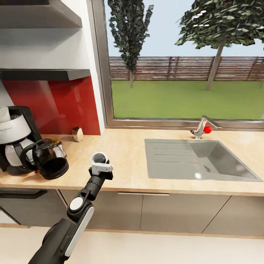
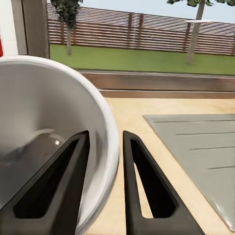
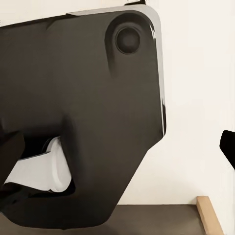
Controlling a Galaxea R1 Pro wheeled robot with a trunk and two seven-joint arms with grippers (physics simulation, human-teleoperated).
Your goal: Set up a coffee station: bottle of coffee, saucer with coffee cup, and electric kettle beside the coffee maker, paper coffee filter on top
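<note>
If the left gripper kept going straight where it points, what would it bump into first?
Probably the window frame behind the kitchen countertop. The left gripper, its fingers pinching the white coffee cup, points over bare counter beside the sink; depth is hard to judge.

Bright even daylight from the window [image 1: 183, 62], soft shadows under the electric kettle [image 1: 49, 158], slightly soft renders (wrist close-ups blurriest)

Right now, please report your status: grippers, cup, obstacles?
Left gripper jaws shut on the coffee cup rim, over the kitchen countertop. Right gripper: cannot tell. Electric kettle beside coffee maker, left of cup.
</note>
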